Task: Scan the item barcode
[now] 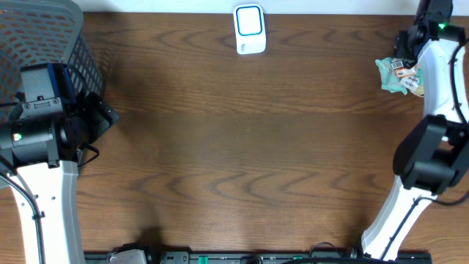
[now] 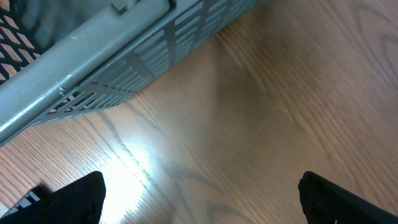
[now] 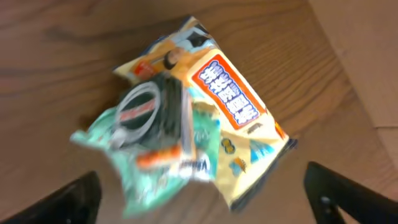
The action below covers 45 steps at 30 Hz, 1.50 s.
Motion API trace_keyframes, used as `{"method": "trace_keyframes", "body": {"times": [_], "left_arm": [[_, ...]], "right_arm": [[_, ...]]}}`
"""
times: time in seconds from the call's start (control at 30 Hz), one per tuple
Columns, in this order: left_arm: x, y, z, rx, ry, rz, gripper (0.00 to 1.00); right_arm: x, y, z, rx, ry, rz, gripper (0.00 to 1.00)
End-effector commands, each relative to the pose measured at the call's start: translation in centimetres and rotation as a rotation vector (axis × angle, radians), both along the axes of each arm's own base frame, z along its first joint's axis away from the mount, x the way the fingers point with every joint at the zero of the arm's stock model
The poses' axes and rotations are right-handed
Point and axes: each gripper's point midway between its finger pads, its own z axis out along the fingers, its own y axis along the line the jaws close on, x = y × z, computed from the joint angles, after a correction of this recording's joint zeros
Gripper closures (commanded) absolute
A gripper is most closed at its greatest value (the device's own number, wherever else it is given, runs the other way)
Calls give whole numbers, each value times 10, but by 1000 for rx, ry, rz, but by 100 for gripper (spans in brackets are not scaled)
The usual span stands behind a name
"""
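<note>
Looking down from overhead, I see one scanner [image 1: 249,29] at the table's [image 1: 242,147] far edge and several snack packets [image 1: 398,75] far right, well apart, so the scan itself is, I judge, not yet done. One grey basket [image 1: 44,44] sits far left. On the left wrist view, my left gripper [image 2: 199,199] hangs spread wide over bare wood beside that basket, holding nothing. On the right wrist view, my right gripper [image 3: 205,193] stands released above the packets, which lie piled, ungrasped
</note>
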Motion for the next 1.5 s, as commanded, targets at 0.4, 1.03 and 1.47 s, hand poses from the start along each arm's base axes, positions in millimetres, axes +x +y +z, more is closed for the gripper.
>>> {"method": "trace_keyframes", "body": {"times": [0.4,1.03,1.47], "left_arm": [[-1,1,1,-1,-3,13,2],[-1,1,1,-1,-3,13,2],[-1,1,1,-1,-3,13,2]], "right_arm": [[-89,190,143,519,-136,449,1],[-209,278,136,422,-209,726,1],[-265,264,91,448,26,676,1]]}}
